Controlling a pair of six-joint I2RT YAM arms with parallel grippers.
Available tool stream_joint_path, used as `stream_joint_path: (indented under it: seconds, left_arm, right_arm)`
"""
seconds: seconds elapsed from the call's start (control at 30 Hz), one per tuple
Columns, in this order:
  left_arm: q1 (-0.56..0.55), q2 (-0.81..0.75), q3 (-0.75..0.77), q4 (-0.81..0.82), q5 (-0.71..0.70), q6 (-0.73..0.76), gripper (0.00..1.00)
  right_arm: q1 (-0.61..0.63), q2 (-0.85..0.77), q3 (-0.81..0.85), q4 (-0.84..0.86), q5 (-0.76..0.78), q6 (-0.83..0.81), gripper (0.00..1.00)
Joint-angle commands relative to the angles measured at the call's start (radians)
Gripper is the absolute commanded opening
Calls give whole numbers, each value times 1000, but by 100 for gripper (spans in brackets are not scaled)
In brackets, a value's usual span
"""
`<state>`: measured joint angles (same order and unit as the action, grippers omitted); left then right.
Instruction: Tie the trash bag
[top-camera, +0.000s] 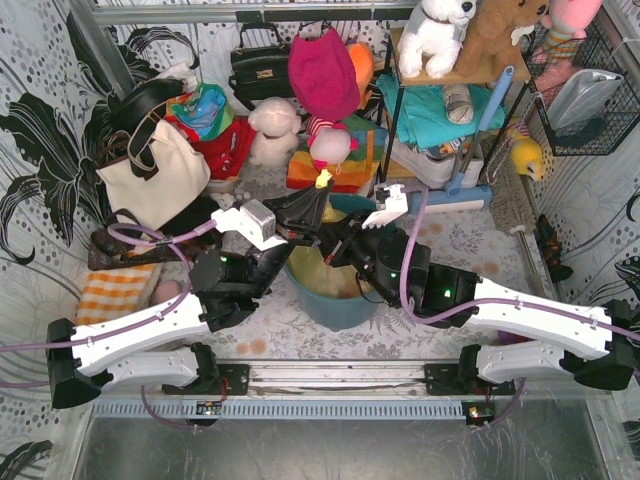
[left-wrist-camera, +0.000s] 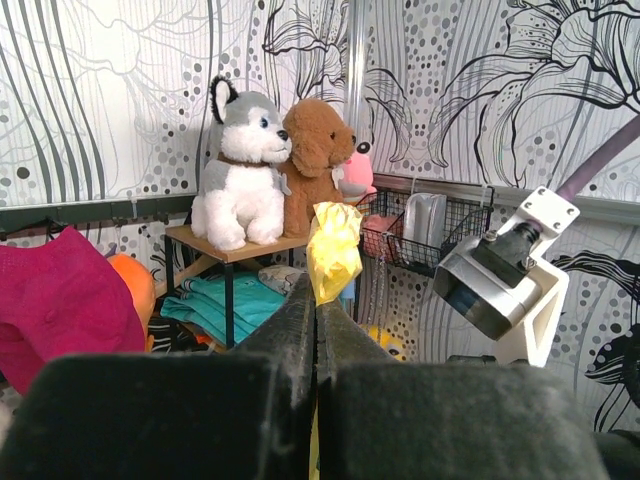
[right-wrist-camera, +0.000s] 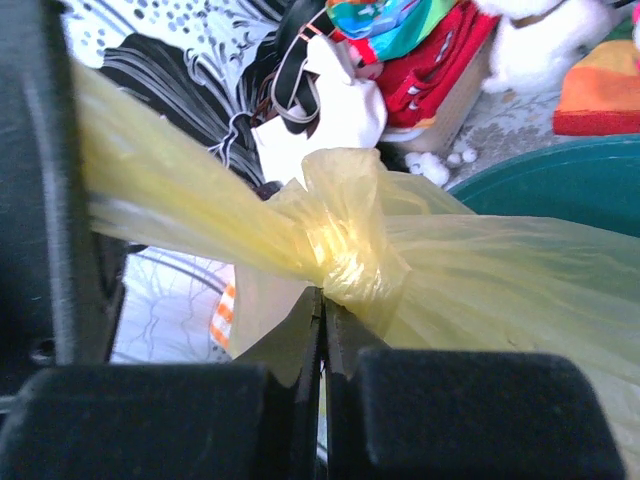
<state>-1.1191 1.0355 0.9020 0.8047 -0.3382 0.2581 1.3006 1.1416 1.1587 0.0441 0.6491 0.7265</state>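
Top view: the bag (top-camera: 323, 181) sits in the bucket (top-camera: 335, 305) on the worktop (top-camera: 270, 330), its neck drawn up between both arms. Left wrist: the left gripper (left-wrist-camera: 316, 305) is pinched shut on a bag tail (left-wrist-camera: 333, 250). Right wrist: the right gripper (right-wrist-camera: 322, 300) clamps film just under a formed knot (right-wrist-camera: 345, 245); cinching seems in hand, needing opposed pulls next.

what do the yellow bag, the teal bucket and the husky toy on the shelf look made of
The trash bag: thin translucent yellow plastic film, slightly glossy; it gathers into fine creases at the knot and light shows through. The bucket: probably rigid moulded plastic, teal, smooth even rim. The husky toy: plush fabric, grey and white, fuzzy matte pile.
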Motion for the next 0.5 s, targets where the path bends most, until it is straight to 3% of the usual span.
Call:
stream_joint_path:
  seconds: [0.0,0.23,0.47]
  left_arm:
    - [4,-22,10,25,23,-13,0]
    - [4,-41,1,14,31,-12,4]
    - [4,-90,-11,-9,37,-6,36]
  right_arm:
    - [5,-23,-28,62,130,10,0]
    - [5,-8,-17,75,222,-32,0]
    - [5,-3,-17,77,287,-45,0]
